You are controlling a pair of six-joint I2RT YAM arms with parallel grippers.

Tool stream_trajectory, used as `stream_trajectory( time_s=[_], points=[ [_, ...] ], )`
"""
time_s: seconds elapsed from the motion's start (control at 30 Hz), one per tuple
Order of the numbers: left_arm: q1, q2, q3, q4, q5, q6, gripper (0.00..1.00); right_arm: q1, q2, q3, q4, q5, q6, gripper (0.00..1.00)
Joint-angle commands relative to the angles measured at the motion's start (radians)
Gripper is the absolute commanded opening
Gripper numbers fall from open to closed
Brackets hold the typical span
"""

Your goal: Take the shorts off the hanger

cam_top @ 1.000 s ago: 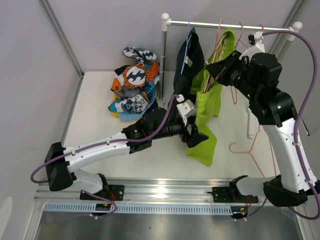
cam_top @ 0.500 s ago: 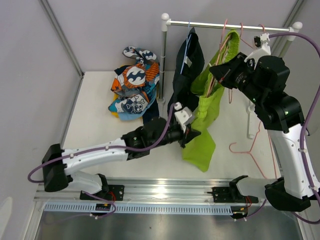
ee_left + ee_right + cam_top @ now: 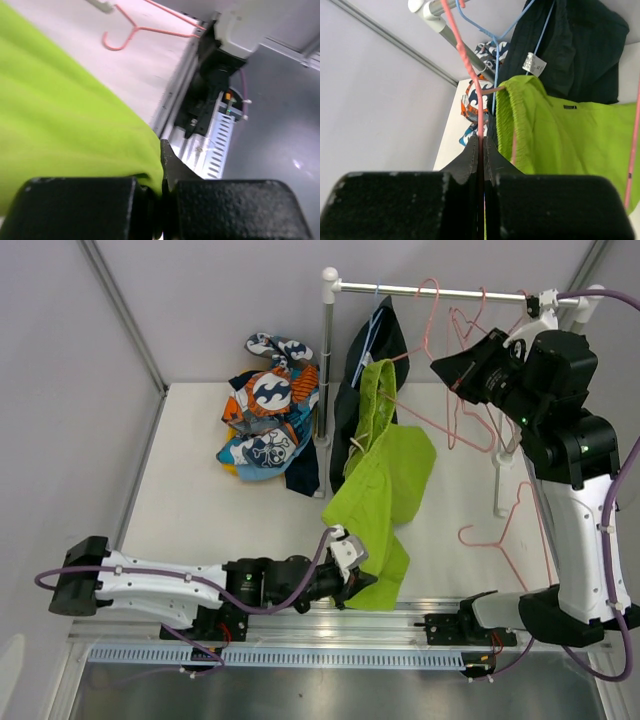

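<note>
Left claw (image 3: 360,582) clamped on green shorts' (image 3: 385,480) hem; fabric runs up and away toward the pink hanger (image 3: 468,65), pinched in right claw (image 3: 481,145).

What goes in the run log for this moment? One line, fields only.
left tool: shut on lime green shorts | right tool: shut on pink hanger | status: waistband not yet off hanger

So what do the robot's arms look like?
The left arm and the right arm both have smooth white shells with chunky black joints. A purple cable loops along each one. Tiny green lights glow on the right arm. The left gripper and right gripper each have two black, grainy fingers.
</note>
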Motion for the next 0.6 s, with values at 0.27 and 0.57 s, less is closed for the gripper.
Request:
stream_trajectory(
  time_s=[0.27,0.57],
  points=[
    [0.292,0.35,0.556,-0.281,-0.124,-0.001,0.0,0.025,-0.249,-0.237,0.034,-0.061,0.136,0.0],
    [0.366,0.451,0.598,-0.375,-0.039,-0.101,0.0,0.022,-0.148,0.027,-0.118,0.115,0.038,0.0]
  ],
)
